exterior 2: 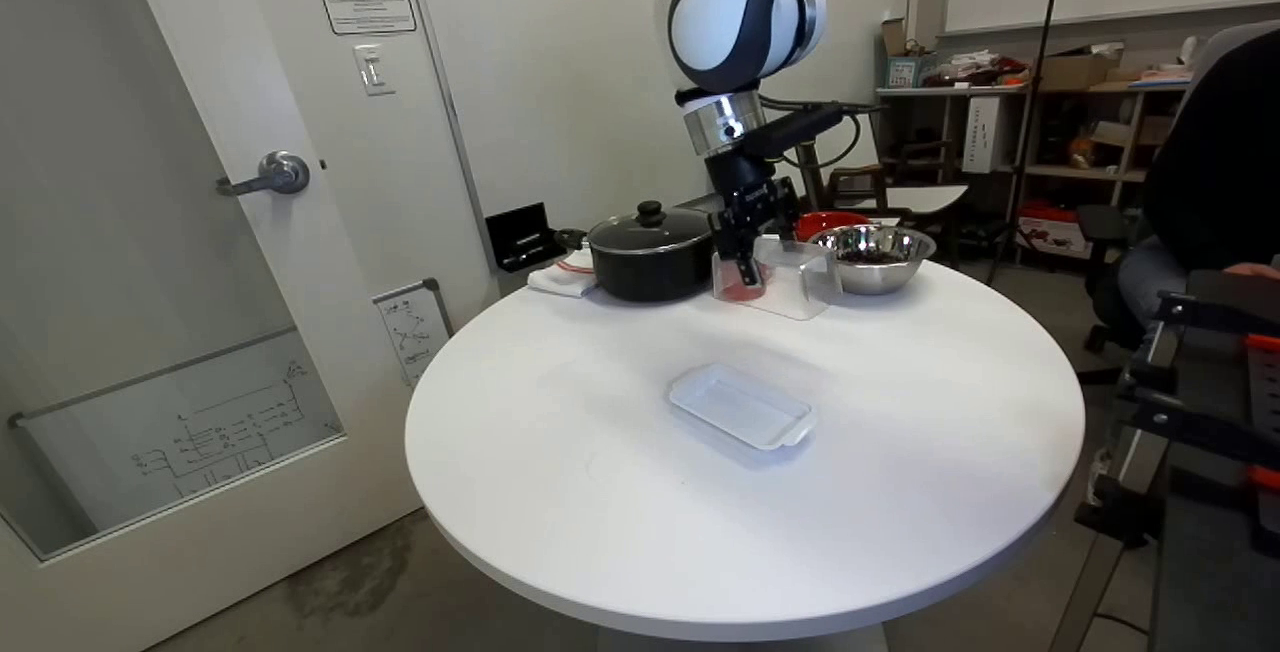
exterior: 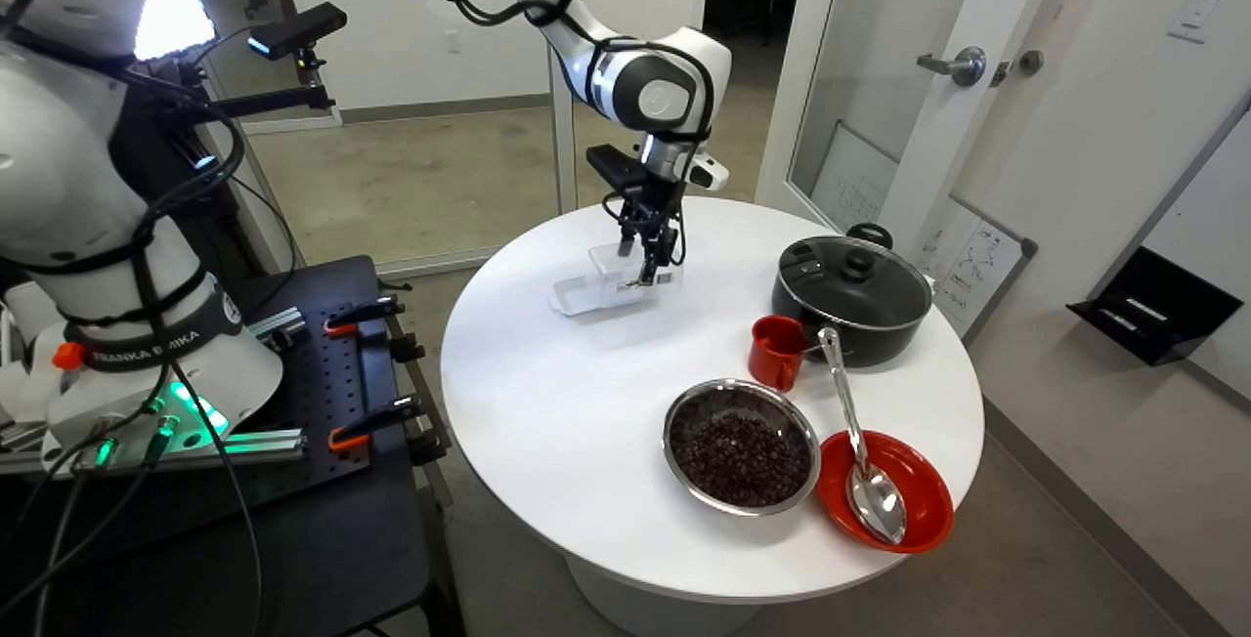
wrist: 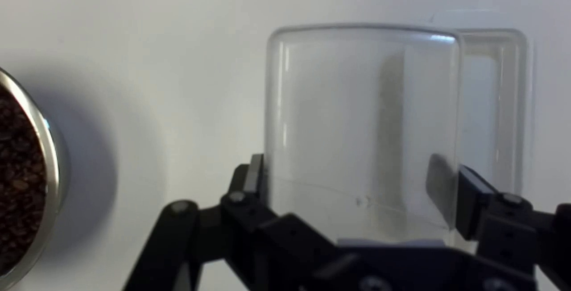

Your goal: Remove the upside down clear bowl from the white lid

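Wrist view: The clear bowl (wrist: pixel 339 126) is pinched by its opposite side walls in the claw (wrist: pixel 363 184), with part of the white lid (exterior 2: pixel 740 407) seen beyond its edge.

In an exterior view, the clear bowl is held in the air above the bench (exterior 2: pixel 560 492), apart from the white lid, which is laid flat on the surface. In an exterior view, a red cup (exterior: pixel 774 354) is set just beside a black pot (exterior: pixel 845 319); near them are placed a metal bowl (exterior: pixel 748 399) of brown food and a red bowl (exterior: pixel 927 495), across which a spoon (exterior: pixel 877 508) is rested.
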`<state>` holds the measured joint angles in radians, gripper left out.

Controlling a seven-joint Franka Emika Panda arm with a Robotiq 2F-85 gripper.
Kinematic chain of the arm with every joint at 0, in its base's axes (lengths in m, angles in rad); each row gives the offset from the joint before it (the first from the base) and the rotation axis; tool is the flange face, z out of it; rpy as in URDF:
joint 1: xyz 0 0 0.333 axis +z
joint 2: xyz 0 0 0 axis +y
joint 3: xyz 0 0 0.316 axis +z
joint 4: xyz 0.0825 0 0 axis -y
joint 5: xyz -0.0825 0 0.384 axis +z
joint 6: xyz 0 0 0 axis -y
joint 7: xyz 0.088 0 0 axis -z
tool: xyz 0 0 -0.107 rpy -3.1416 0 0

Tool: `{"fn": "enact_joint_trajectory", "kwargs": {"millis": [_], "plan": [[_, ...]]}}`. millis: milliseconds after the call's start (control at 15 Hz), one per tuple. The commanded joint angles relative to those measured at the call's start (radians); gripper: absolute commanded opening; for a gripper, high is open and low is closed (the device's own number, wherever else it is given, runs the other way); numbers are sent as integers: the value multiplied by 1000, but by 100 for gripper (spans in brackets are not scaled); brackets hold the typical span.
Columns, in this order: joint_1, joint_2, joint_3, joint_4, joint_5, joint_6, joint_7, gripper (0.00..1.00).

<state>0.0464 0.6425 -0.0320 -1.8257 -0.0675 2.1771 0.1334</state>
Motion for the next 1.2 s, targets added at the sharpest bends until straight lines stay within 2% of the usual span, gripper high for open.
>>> {"fn": "enact_joint_trajectory", "kwargs": {"millis": [0, 667, 1133], "plan": [[9, 21, -9, -31, -21, 53, 4, 64], [8, 60, -19, -49, -16, 150, 11, 64], [1, 89, -12, -42, -5, 165, -2, 64]]}}
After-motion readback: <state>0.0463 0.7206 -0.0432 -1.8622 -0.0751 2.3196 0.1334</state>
